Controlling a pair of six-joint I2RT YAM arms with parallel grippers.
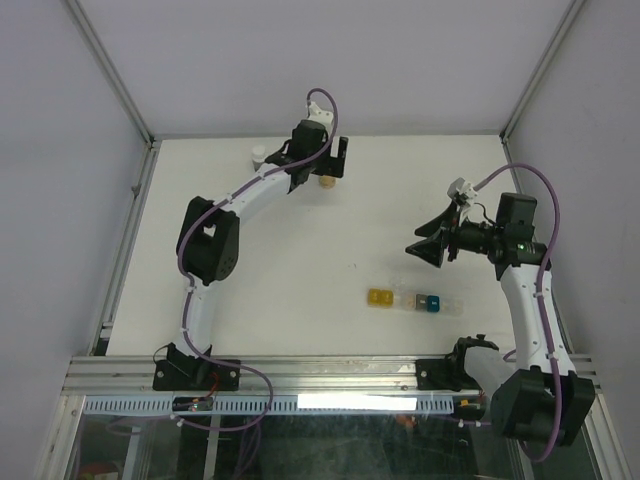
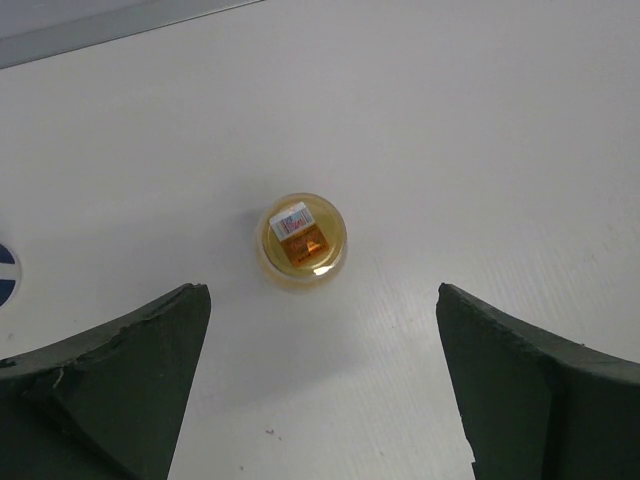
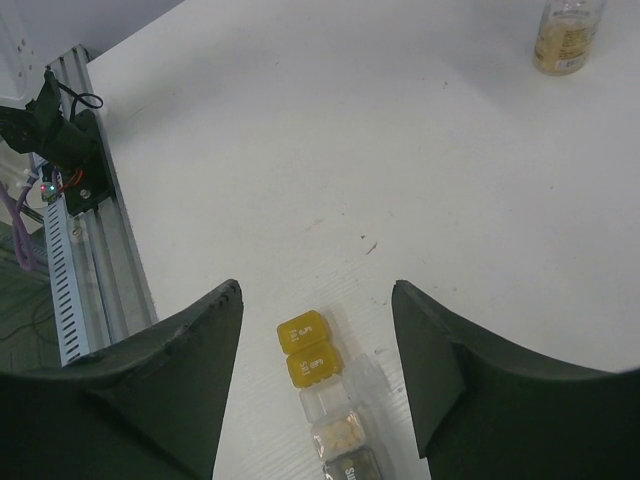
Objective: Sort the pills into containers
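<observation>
The containers [image 1: 410, 301] are a short strip of yellow, clear and teal compartments near the table's front right. In the right wrist view the containers [image 3: 318, 355] lie below and between my fingers. Tan pills [image 3: 337, 435] fill one clear compartment, and a clear lid [image 3: 366, 380] beside it stands open. My right gripper [image 3: 317, 290] hangs open above the strip, well off the table [image 1: 418, 240]. My left gripper [image 2: 322, 300] is open at the far side [image 1: 320, 168], with a small orange-tinted vial [image 2: 302, 238] upright just beyond its fingertips.
A white bottle [image 1: 259, 155] stands at the back edge, left of the vial [image 1: 325, 182]. The vial [image 3: 568, 35] also shows far off in the right wrist view. An aluminium rail [image 1: 300, 375] runs along the front edge.
</observation>
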